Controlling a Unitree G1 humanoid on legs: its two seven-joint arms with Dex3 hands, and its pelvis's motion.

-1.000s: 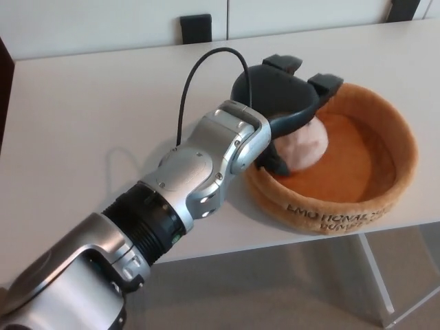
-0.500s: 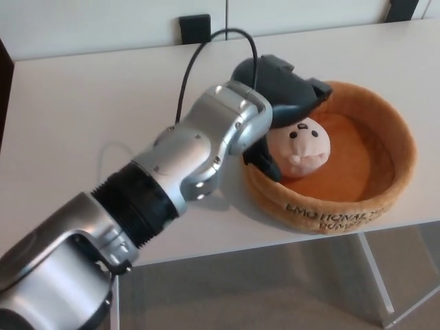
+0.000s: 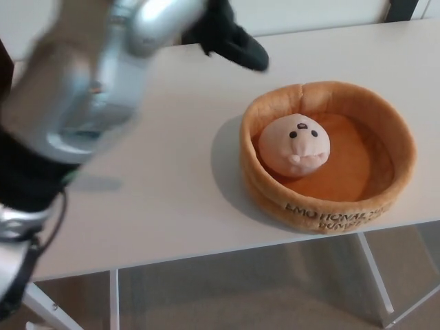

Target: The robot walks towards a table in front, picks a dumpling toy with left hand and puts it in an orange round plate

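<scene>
Resting inside the orange round plate [image 3: 328, 155], the dumpling toy [image 3: 298, 145] lies toward the left part of the soft basin, close to the inner wall, with its small face turned up and toward the camera. The plate is a plush dish with a high padded rim, so the toy sits low in it and probably cannot roll out. Nothing is touching the toy, which suggests that the placing step of the task is done. The plate stands on the white table [image 3: 158, 179], near the front edge on the right side, and it throws a shadow to its left on the surface. The left hand [image 3: 230, 34] is high above the far part of the table, well apart from the plate; it is blurred and dark, it holds no object that I can see, but I cannot tell how its fingers are set. The silver left forearm [image 3: 96, 75] fills the upper left of the view, also blurred. The right hand does not show.
</scene>
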